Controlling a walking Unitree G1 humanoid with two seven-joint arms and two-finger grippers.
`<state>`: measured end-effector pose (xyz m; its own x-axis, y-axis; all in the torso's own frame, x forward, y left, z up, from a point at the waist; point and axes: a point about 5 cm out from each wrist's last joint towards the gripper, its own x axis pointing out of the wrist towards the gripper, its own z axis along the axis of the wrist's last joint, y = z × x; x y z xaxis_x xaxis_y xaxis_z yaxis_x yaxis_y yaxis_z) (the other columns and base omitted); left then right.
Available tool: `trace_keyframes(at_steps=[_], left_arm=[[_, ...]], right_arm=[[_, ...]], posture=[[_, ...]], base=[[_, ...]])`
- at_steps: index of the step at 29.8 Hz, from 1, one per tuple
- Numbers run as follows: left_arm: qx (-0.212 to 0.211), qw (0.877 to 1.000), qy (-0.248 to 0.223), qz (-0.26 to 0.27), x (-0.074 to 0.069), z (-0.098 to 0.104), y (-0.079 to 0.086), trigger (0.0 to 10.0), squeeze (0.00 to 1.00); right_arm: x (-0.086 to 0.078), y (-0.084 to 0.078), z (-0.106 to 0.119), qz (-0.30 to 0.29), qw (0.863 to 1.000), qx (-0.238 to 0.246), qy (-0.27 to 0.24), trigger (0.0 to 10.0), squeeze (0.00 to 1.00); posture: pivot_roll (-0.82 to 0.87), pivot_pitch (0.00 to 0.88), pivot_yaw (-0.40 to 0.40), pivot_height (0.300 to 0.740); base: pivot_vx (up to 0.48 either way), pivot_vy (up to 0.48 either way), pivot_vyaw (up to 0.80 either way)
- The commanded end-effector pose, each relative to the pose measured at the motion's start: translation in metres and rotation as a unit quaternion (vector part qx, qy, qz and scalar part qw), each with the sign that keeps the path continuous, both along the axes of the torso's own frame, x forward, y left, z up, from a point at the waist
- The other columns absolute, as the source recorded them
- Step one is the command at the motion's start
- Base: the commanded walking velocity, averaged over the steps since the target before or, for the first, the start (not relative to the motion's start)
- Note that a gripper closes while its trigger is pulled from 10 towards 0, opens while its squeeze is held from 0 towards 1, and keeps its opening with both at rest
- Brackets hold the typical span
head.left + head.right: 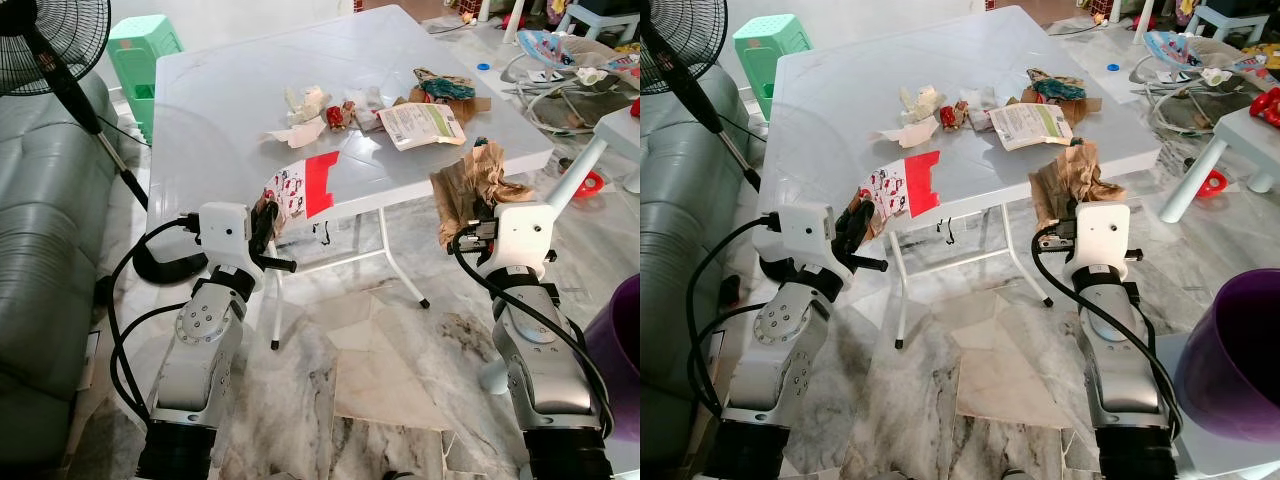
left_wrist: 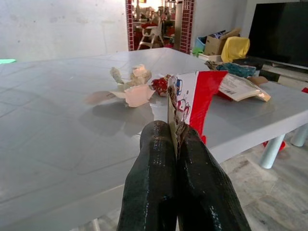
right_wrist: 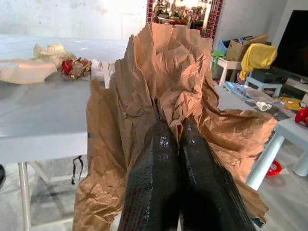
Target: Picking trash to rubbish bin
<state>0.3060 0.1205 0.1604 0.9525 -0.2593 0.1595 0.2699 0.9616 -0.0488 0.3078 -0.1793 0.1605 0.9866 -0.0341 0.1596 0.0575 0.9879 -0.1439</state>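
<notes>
A marble-tiled living room holds a white folding plastic table (image 1: 230, 120), with a grey sofa (image 1: 45, 240) and a black standing fan (image 1: 50, 40) to the robot's left, a green plastic stool (image 1: 143, 50) beyond the table's far left corner, and toys and a baby bouncer (image 1: 560, 55) to the far right. The left gripper (image 2: 177, 137) sits at the table's near edge, its two black fingers pressed together on a red and white printed wrapper (image 2: 192, 98), which stands up from the fingertips just at the edge of the tabletop. The right gripper (image 3: 177, 127) is held just off the table's near right corner, its fingers closed tight on a crumpled brown paper bag (image 3: 163, 82), whose folds hang down around the fingers and the wrist. More trash lies in a loose group toward the middle and far right of the tabletop: crumpled pale tissue paper (image 1: 303, 105), a small red wrapper (image 1: 338, 117), a flat white and green packet (image 1: 425, 124) and a dark bundle on a piece of cardboard (image 1: 445, 88). The purple rim of a rubbish bin (image 1: 1235, 345) shows at the robot's right side, close beside the right arm.
</notes>
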Motion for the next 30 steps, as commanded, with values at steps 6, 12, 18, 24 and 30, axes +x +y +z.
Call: trace_keyframes(at_steps=[6, 12, 18, 24, 30], left_arm=[[0.002, 1.0, -0.001, -0.009, -0.0005, -0.0017, -0.0008, 10.0, 0.0], [-0.002, 1.0, 0.001, -0.005, -0.0009, -0.003, -0.0007, 10.0, 0.0], [-0.008, 1.0, 0.0, -0.01, -0.0021, -0.0032, -0.001, 10.0, 0.0], [-0.009, 1.0, -0.003, -0.02, -0.0029, -0.0021, -0.0042, 10.0, 0.0], [-0.008, 1.0, -0.002, -0.02, -0.002, -0.0021, -0.0051, 10.0, 0.0]], right_arm=[[-0.0003, 0.0014, 0.0004, 0.005, 1.0, -0.005, 0.001, 10.0, 0.0], [0.0003, 0.0018, 0.0007, 0.008, 1.0, -0.006, 0.001, 10.0, 0.0], [0.001, 0.0031, 0.0013, 0.011, 1.0, -0.006, 0.0, 10.0, 0.0], [0.001, 0.0039, 0.0015, 0.011, 1.0, -0.006, -0.002, 10.0, 0.0], [0.0009, 0.0028, 0.0016, 0.01, 1.0, -0.005, -0.002, 10.0, 0.0]], posture=[[-0.08, 0.071, 0.079, 0.74], [-0.08, 0.068, 0.077, 0.74], [-0.07, 0.066, 0.077, 0.74], [-0.08, 0.065, 0.079, 0.74], [-0.07, 0.065, 0.08, 0.74]], base=[[0.332, -0.086, -0.77], [0.221, -0.129, -0.77], [0.0, 0.0, -0.77], [0.0, 0.0, -0.77], [0.0, 0.0, -0.68]])
